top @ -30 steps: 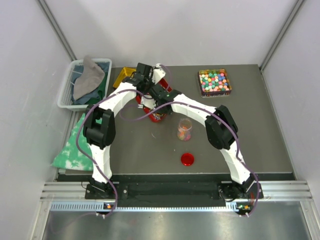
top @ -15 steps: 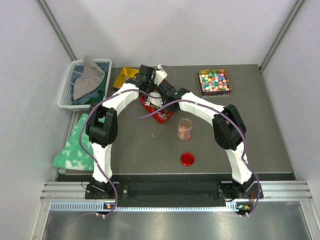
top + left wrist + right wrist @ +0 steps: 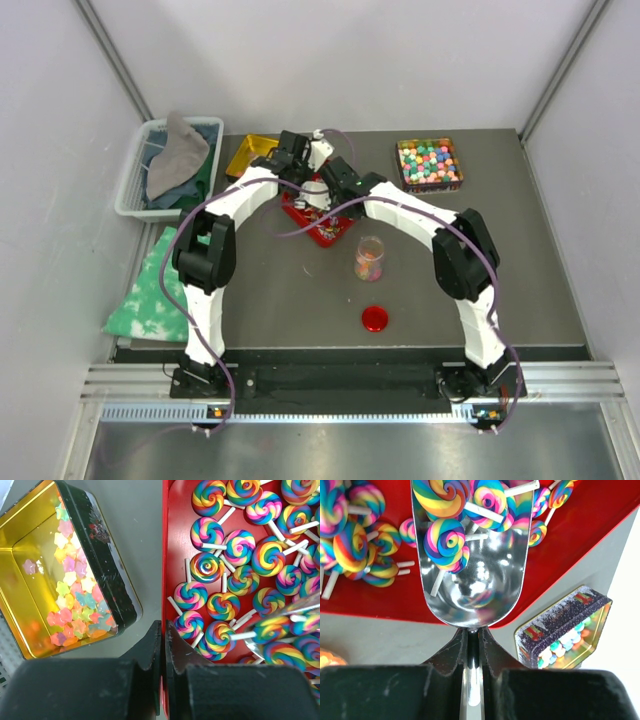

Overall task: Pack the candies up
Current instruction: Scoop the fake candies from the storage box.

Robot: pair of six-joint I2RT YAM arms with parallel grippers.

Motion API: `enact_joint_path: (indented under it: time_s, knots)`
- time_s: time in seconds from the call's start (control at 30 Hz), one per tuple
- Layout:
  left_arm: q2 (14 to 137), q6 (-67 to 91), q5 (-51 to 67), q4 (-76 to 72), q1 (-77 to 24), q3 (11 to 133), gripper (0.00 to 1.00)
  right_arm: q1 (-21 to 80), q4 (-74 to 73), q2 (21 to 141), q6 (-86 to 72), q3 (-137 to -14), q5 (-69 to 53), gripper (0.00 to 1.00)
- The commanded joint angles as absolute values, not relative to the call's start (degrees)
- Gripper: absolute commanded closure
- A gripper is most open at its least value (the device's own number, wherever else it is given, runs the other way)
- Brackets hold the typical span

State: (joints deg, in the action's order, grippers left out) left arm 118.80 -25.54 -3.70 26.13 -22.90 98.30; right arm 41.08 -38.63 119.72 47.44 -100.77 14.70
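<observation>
Scoop [image 3: 485,590] of lollipops [image 3: 444,542] pinched by right claw [image 3: 470,640], red tray [image 3: 175,555] rim pinched by left claw [image 3: 163,635], wrist views only.

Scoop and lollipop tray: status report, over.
Right gripper shut on scoop handle, few lollipops aboard. Left gripper shut on red tray rim. Open jar nearby, nothing in the way.

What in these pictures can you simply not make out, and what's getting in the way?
Top view: left arm and right arm cover most of the red tray.
Top view: sweets in the jar too small to tell apart.
Top view: grey cloth hides what lies beneath it in the basket.
Left wrist view: the frame edge cuts off the red tray and its lollipops.
</observation>
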Motion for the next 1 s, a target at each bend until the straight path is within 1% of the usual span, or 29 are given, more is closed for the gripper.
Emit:
enact_joint_path:
  time_s: [0.0,0.33,0.87,0.97]
  knots:
    - [118.91,-24.70,-3.78,21.89,-22.68,99.93,1.00,40.96,-38.40,113.91,50.71,-100.37,13.36,1.00]
    - [120.41,-22.68,-2.81,21.80,-21.18,101.78,1.00,40.96,-44.99,113.73,53.70,-102.48,11.78,1.00]
    - [123.57,-18.29,-0.26,23.11,-18.11,104.59,1.00,39.55,-46.23,112.76,54.84,-102.83,11.60,1.00]
    - [123.92,-17.23,2.63,22.94,-17.67,104.77,1.00,39.38,-46.32,112.76,55.28,-103.01,11.78,1.00]
